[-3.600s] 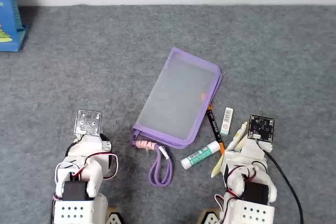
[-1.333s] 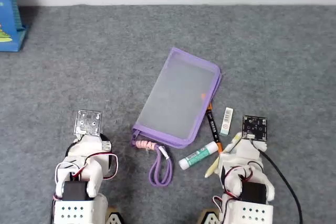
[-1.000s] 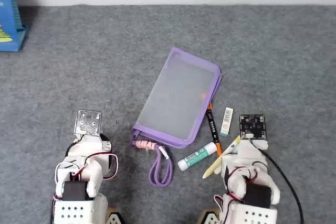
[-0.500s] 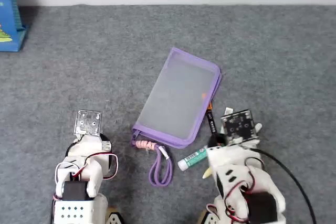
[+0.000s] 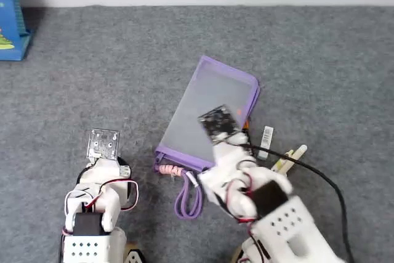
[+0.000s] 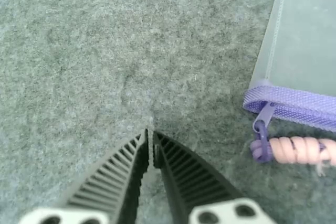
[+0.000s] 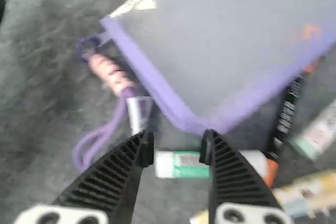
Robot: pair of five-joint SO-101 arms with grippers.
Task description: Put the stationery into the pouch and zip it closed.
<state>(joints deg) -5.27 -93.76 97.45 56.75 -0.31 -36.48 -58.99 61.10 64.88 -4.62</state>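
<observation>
The translucent purple-edged pouch lies flat mid-table, with its pink coiled strap and purple loop at the near corner. My right arm leans over the pouch's near edge. In the right wrist view my right gripper is open just above the white-and-green glue stick, beside the pouch edge. A black pen and a yellow pen lie alongside. My left gripper is shut on nothing, low over the carpet, short of the zipper pull.
A small white eraser and the yellow pen lie right of the pouch. A blue box stands at the far left edge. Grey carpet covers the table, with open room left of and behind the pouch.
My right arm swung left and forward from beside the pens to over the glue stick and the pouch's near edge. The yellow pen was pushed to the right. The left arm stayed still.
</observation>
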